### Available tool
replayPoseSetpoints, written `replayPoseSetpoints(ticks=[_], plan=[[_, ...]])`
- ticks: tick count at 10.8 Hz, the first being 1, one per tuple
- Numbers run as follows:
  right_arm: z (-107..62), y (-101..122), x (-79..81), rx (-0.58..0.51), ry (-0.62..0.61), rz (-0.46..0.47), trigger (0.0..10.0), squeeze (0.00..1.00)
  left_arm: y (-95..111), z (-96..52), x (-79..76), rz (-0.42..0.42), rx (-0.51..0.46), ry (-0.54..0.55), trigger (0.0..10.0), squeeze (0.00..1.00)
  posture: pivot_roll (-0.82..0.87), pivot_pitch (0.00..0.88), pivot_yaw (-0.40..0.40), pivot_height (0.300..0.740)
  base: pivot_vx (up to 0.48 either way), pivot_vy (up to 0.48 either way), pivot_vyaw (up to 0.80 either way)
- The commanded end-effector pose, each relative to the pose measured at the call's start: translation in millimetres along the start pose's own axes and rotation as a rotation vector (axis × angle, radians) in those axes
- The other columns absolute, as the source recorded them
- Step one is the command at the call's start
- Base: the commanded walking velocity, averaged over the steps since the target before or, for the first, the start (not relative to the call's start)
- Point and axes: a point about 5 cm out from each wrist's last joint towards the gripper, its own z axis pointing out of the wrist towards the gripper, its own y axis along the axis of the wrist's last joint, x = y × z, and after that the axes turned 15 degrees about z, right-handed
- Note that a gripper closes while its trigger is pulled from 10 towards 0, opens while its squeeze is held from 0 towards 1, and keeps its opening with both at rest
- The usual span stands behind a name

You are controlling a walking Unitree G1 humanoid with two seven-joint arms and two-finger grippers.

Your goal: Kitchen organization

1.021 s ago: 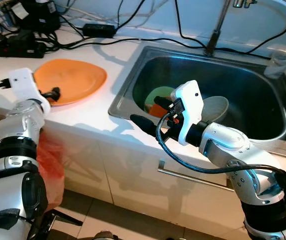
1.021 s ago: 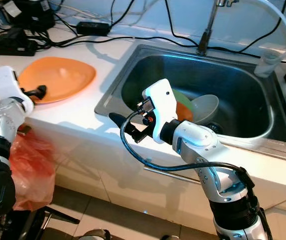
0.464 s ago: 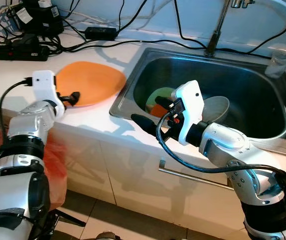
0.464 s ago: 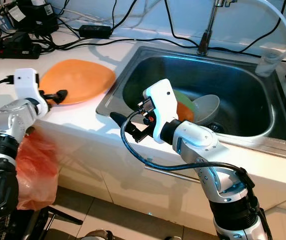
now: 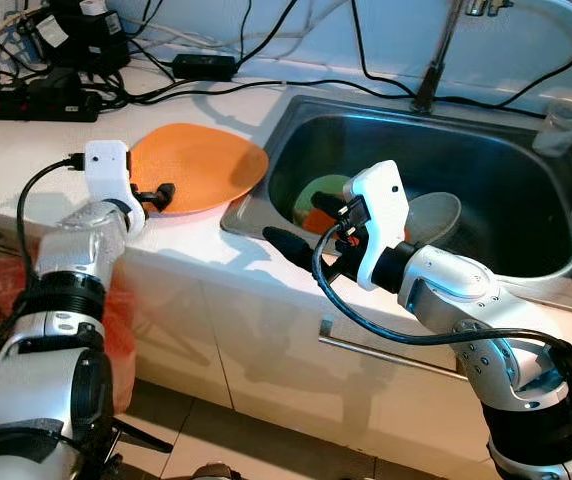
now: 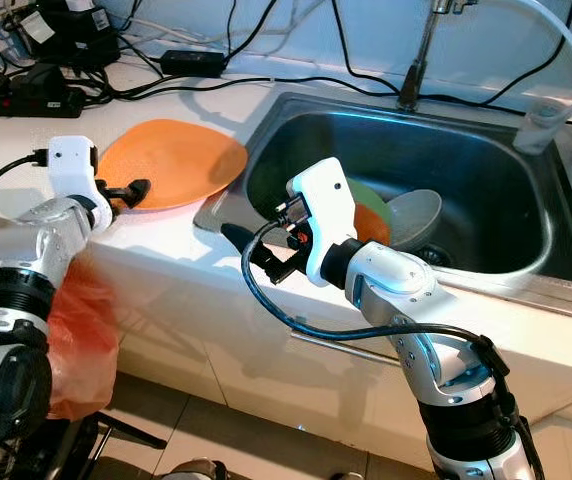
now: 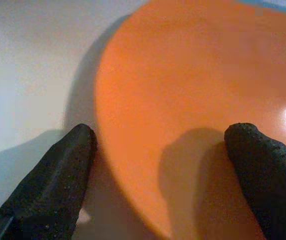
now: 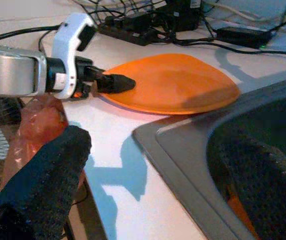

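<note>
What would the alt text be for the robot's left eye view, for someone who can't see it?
The left end effector is open at the near edge of an orange plate on a white counter, the plate's far edge reaching over the rim of a steel sink. The right end effector hovers open at the sink's front corner, with dishes inside the sink and cables along the wall.

The orange plate runs off the left wrist picture on three sides, its far rim unseen. Both fingers of the left gripper are cut at the picture's edge. Beyond the right gripper, its white wrist covers much of the green dish and the grey bowl in the sink. The tap is cropped above.
</note>
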Motion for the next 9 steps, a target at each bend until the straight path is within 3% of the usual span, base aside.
replayPoseSetpoints(ticks=[1, 4, 5, 6, 7, 9], plan=[[-4.2, 4.3, -2.3, -0.025, -0.018, -0.013, 10.0, 0.00, -7.2, -2.1, 12.2, -0.018, 0.024, 0.082, 10.0, 0.00, 0.04, 0.069, 0.018, 0.740, 0.000, 0.000, 0.00], [-5.6, 5.5, -4.7, -0.019, -0.021, -0.018, 10.0, 0.00, -9.0, -8.1, 28.5, -0.047, -0.014, 0.260, 10.0, 0.00, 0.04, 0.071, 0.002, 0.740, 0.000, 0.000, 0.00], [-5.8, 5.7, -5.2, -0.016, -0.020, -0.020, 10.0, 0.00, -7.6, -9.5, 27.4, -0.078, -0.028, 0.270, 10.0, 0.00, 0.04, 0.071, -0.004, 0.740, 0.000, 0.000, 0.00], [-6.2, 6.2, -6.2, -0.012, -0.018, -0.023, 10.0, 0.00, -3.7, -12.9, 23.4, -0.135, -0.066, 0.271, 10.0, 0.00, 0.05, 0.070, -0.013, 0.740, 0.000, 0.000, 0.00], [-6.1, 6.4, -6.9, -0.005, -0.012, -0.026, 10.0, 0.00, -3.3, -16.3, 15.0, -0.256, -0.099, 0.257, 10.0, 0.00, 0.05, 0.070, -0.026, 0.740, 0.000, 0.000, 0.00], [-5.1, 8.3, -6.8, 0.001, -0.002, -0.034, 10.0, 0.00, -21.1, -14.6, -2.5, -0.415, -0.047, 0.199, 10.0, 0.00, 0.04, 0.064, -0.036, 0.740, 0.000, 0.000, 0.00]])
